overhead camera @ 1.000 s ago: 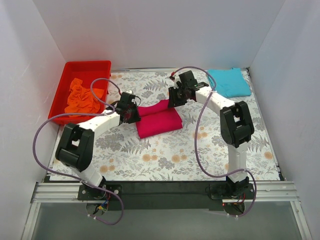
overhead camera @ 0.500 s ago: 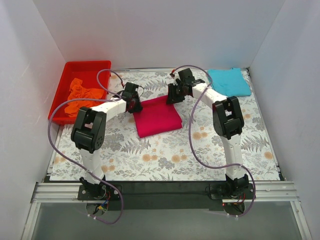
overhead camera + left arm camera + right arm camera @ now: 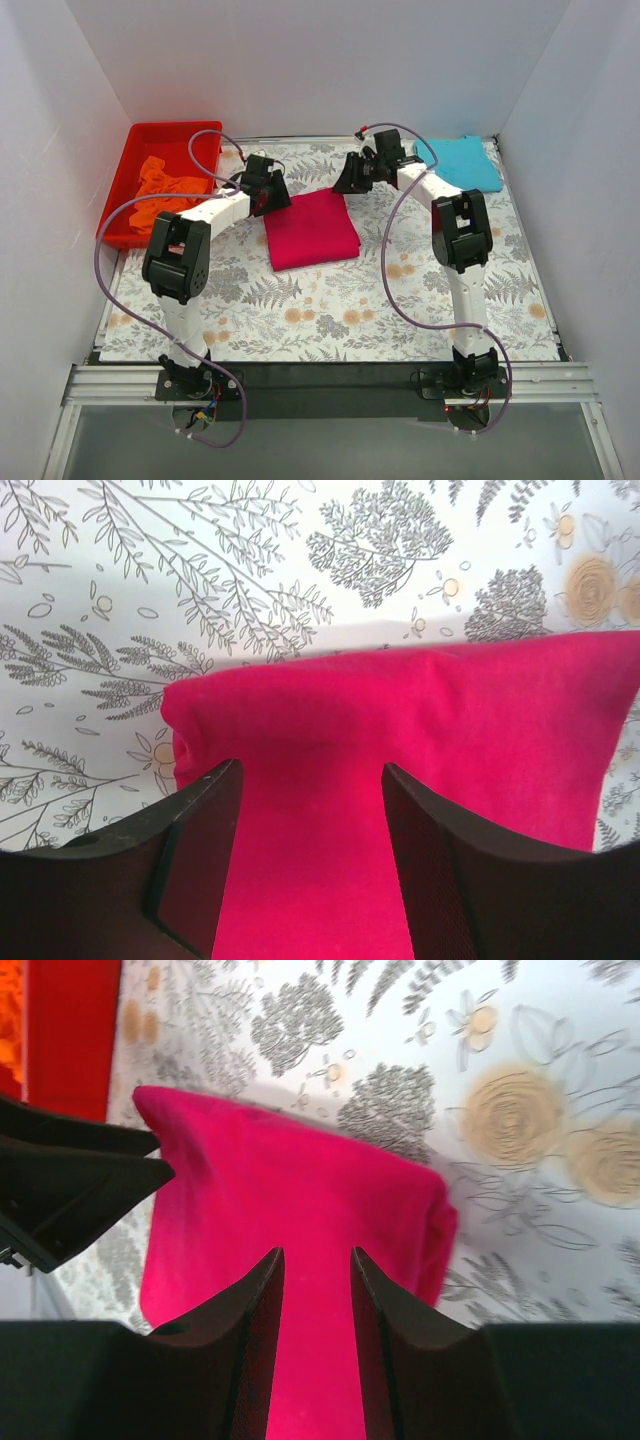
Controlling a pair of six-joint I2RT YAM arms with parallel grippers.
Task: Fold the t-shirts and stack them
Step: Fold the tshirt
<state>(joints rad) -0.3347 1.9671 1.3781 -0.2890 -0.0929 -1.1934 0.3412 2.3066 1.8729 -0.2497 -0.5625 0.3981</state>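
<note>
Leftmost, a red plastic bin (image 3: 118, 190) sits at the far left corner of the floral surface (image 3: 330, 310). The orange t-shirt (image 3: 160, 188) lies crumpled and unfolded inside this bin.

Next, the left gripper (image 3: 281, 195) is positioned at the far left corner of the crimson-pink t-shirt (image 3: 310, 230). In the left wrist view its fingers (image 3: 195, 850) are spread wide, and pink cloth shows in the gap between them. Whether the fingertips touch the cloth cannot be determined.

The crimson-pink t-shirt lies flat near the middle of the surface, folded into a compact rectangle. A rounded fold runs along its far edge.

The right gripper (image 3: 346, 183) is positioned at the far right corner of the same t-shirt. Its fingers (image 3: 250, 1340) stand apart with a narrower gap. They pinch nothing, and pink cloth is visible beyond them.

Rightmost, the turquoise blue t-shirt (image 3: 460, 165) lies folded flat at the far right corner of the surface. It is well apart from the crimson-pink t-shirt.
</note>
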